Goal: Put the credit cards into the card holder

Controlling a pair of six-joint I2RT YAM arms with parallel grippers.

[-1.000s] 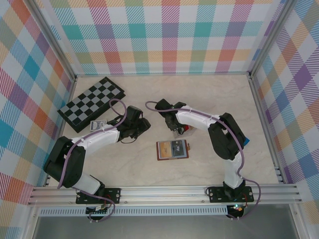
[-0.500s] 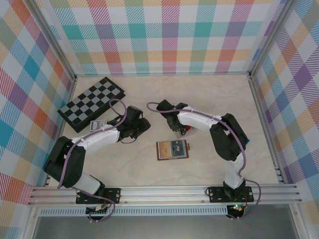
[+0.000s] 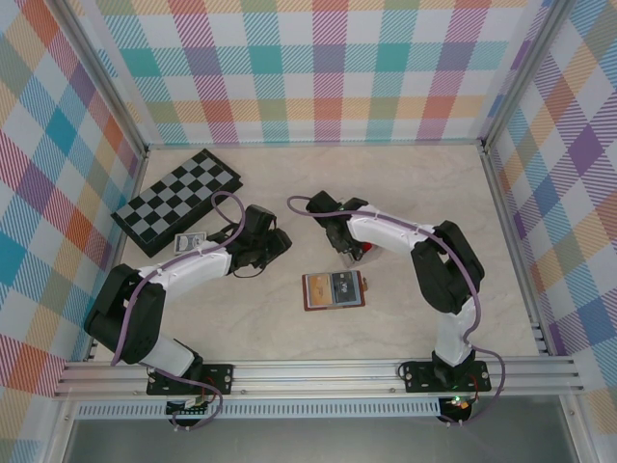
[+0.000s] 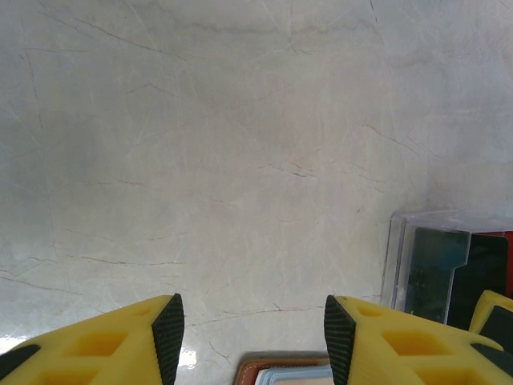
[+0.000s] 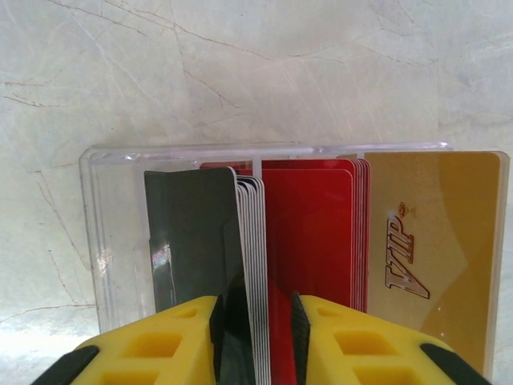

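The reddish-brown card holder (image 3: 334,289) lies open on the table centre with cards in it; its top edge shows in the left wrist view (image 4: 280,370). The clear tray (image 5: 92,224) holds black credit cards (image 5: 192,233), red ones (image 5: 313,233) and a tan VIP card (image 5: 433,241). My right gripper (image 5: 256,337) reaches into the tray (image 3: 359,253), jaws narrowed around the tilted black stack, with a thin red strip showing between the stack and the right pad. My left gripper (image 4: 252,337) hovers open and empty just left of the holder (image 3: 277,243).
A folded chessboard (image 3: 178,201) lies at the back left, with a small blue-patterned pack (image 3: 190,242) beside the left arm. Metal rails and checked walls border the table. Bare marble surface lies between the holder and the left gripper.
The right arm has shifted slightly to the right over the tray. The left arm and the card holder have not moved.
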